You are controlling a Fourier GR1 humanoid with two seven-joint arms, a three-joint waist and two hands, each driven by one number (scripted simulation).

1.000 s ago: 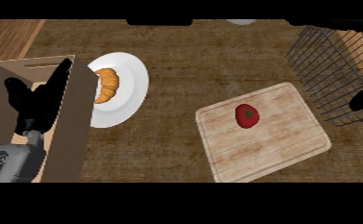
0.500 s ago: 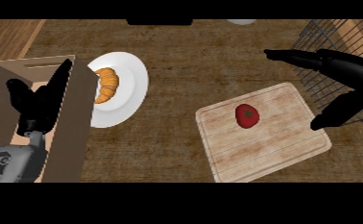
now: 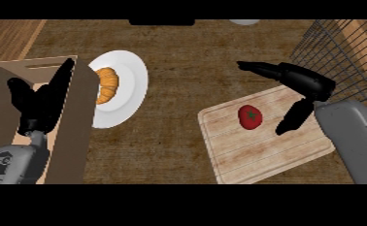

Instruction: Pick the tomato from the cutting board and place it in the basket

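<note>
A red tomato [image 3: 249, 117] with a green stalk lies on the wooden cutting board [image 3: 247, 154] at the lower right. My right hand [image 3: 307, 81] hovers over the board's upper right part, open, fingers spread toward the left and the thumb pointing down just right of the tomato. It does not touch the tomato. The dark wire basket [image 3: 335, 55] stands at the right edge, behind that hand. At the left edge my left hand [image 3: 41, 104] rests open, fingers up.
A white plate [image 3: 129, 91] with a croissant [image 3: 107, 85] sits left of centre. A wooden box wall [image 3: 72, 137] runs beside my left hand. Bare brown counter lies between the plate and the board.
My right hand has come in from the right edge and moved left and down over the cutting board, closer to the tomato. The left hand has not moved.
</note>
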